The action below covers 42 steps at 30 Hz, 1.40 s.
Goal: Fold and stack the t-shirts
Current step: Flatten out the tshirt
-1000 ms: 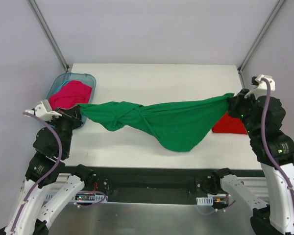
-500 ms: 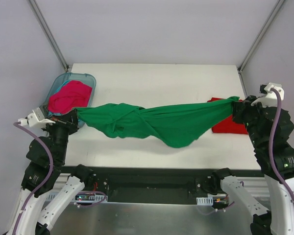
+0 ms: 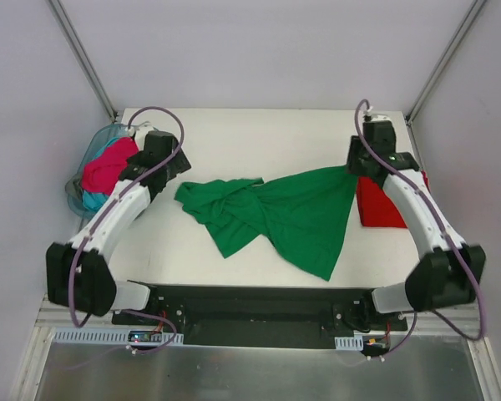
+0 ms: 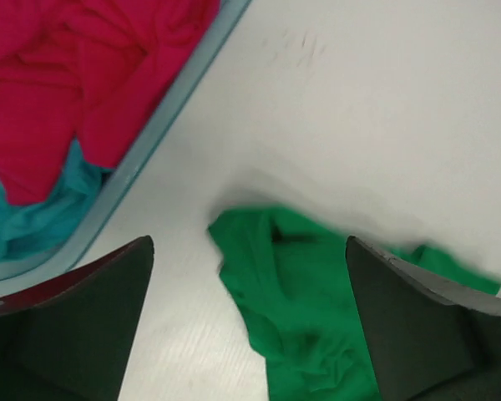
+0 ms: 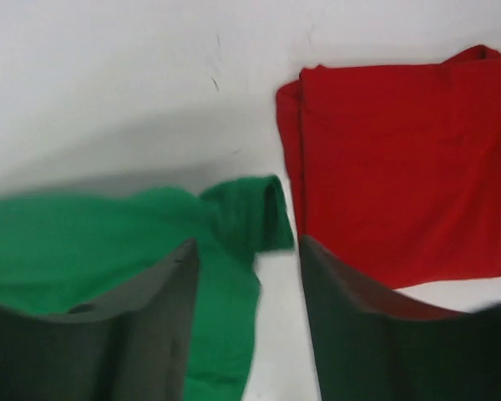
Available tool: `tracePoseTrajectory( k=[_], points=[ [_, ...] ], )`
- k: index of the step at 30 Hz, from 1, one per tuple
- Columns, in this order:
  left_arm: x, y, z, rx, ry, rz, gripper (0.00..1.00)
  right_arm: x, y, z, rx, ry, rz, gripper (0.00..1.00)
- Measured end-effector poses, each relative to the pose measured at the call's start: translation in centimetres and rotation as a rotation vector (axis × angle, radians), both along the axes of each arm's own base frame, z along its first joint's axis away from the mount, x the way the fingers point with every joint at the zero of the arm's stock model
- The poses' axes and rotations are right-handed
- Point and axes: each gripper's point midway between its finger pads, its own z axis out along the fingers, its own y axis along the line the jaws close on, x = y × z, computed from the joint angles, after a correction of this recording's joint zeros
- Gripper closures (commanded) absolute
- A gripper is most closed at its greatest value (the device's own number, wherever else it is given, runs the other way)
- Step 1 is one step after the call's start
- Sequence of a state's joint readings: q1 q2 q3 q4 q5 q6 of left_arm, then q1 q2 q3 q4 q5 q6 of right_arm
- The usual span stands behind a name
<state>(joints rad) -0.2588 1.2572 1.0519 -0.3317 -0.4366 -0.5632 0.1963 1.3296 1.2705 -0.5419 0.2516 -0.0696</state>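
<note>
The bright green t-shirt (image 3: 271,213) lies loose and crumpled across the middle of the table. My left gripper (image 3: 169,173) hovers over its left end, jaws wide open, nothing held; the green t-shirt (image 4: 309,309) shows on the table between its fingers (image 4: 75,326). My right gripper (image 3: 356,164) is open above the shirt's right corner, the green t-shirt (image 5: 92,242) under and between its fingers (image 5: 376,334), not pinched. A folded red t-shirt (image 3: 388,200) lies flat just right of it, and the red t-shirt (image 5: 409,159) fills the right wrist view's upper right.
A translucent blue bin (image 3: 77,180) at the table's left edge holds a pink t-shirt (image 3: 108,163) over a teal one (image 4: 33,217); the bin's rim (image 4: 159,134) runs close to the left gripper. The table's back edge and side walls frame the work area.
Both grippers have opened and let go of the green shirt, which has dropped from being stretched between them to lying slack on the table. Both arms have reached in over the table.
</note>
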Motion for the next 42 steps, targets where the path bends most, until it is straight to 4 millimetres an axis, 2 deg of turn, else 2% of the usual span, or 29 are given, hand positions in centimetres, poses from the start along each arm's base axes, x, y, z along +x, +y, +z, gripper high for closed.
tracePoseTrajectory(
  k=[1, 2, 3, 5, 8, 11, 13, 16, 20, 21, 23, 27, 33, 36, 38, 40, 42],
  points=[
    [0.7, -0.3, -1.6, -0.015, 0.053, -0.013, 0.01, 0.7, 0.1, -2.3, -0.009, 0.061, 0.004, 0.23],
    [0.9, -0.4, -3.0, -0.023, 0.101, -0.022, 0.01, 1.0, 0.2, -4.0, -0.015, 0.109, 0.006, 0.15],
    [0.7, -0.7, -3.9, -0.032, 0.136, -0.035, 0.01, 1.0, 0.4, -5.5, -0.020, 0.151, 0.013, 0.02],
    [-0.2, -1.2, -4.6, -0.054, 0.180, -0.065, 0.01, 0.3, 0.9, -6.9, -0.025, 0.191, 0.027, 0.04],
    [-1.5, -2.1, -3.1, -0.110, 0.134, -0.108, 0.01, -1.2, 2.0, -6.4, -0.020, 0.175, 0.058, 0.04],
    [-3.9, -3.4, -1.7, -0.192, 0.061, -0.183, 0.01, -4.5, 3.8, -6.1, 0.002, 0.150, 0.115, 0.04],
    [-5.6, -4.6, -1.8, -0.239, 0.039, -0.248, 0.01, -7.5, 5.2, -7.0, 0.029, 0.159, 0.161, 0.04],
    [-8.4, -7.0, -3.8, -0.302, 0.074, -0.353, 0.01, -13.5, 7.3, -11.0, 0.049, 0.274, 0.262, 0.02],
    [-11.8, -9.0, -8.0, -0.362, 0.195, -0.420, 0.01, -19.4, 9.4, -15.8, 0.030, 0.441, 0.389, 0.01],
    [-12.6, -9.3, -8.9, -0.365, 0.222, -0.433, 0.01, -20.7, 9.8, -16.6, 0.018, 0.477, 0.417, 0.04],
    [-13.9, -10.2, -10.1, -0.377, 0.269, -0.463, 0.01, -21.7, 10.2, -17.4, 0.004, 0.514, 0.436, 0.08],
    [-16.2, -12.0, -12.0, -0.390, 0.350, -0.533, 0.01, -22.3, 10.6, -18.7, -0.021, 0.569, 0.421, 0.13],
    [-18.1, -13.1, -13.9, -0.383, 0.435, -0.567, 0.01, -23.1, 10.5, -20.9, -0.044, 0.639, 0.385, 0.18],
    [-18.9, -13.8, -14.8, -0.365, 0.478, -0.588, 0.01, -23.0, 10.4, -21.0, -0.053, 0.637, 0.373, 0.35],
    [-19.4, -14.1, -15.6, -0.347, 0.513, -0.597, 0.01, -22.8, 10.5, -21.1, -0.053, 0.633, 0.365, 0.53],
    [-19.9, -14.3, -16.3, -0.328, 0.544, -0.596, 0.01, -22.5, 10.6, -21.1, -0.055, 0.625, 0.359, 0.74],
    [-19.6, -14.9, -16.1, -0.319, 0.535, -0.608, 0.01, -22.2, 10.7, -21.1, -0.061, 0.615, 0.359, 0.90]
  ],
)
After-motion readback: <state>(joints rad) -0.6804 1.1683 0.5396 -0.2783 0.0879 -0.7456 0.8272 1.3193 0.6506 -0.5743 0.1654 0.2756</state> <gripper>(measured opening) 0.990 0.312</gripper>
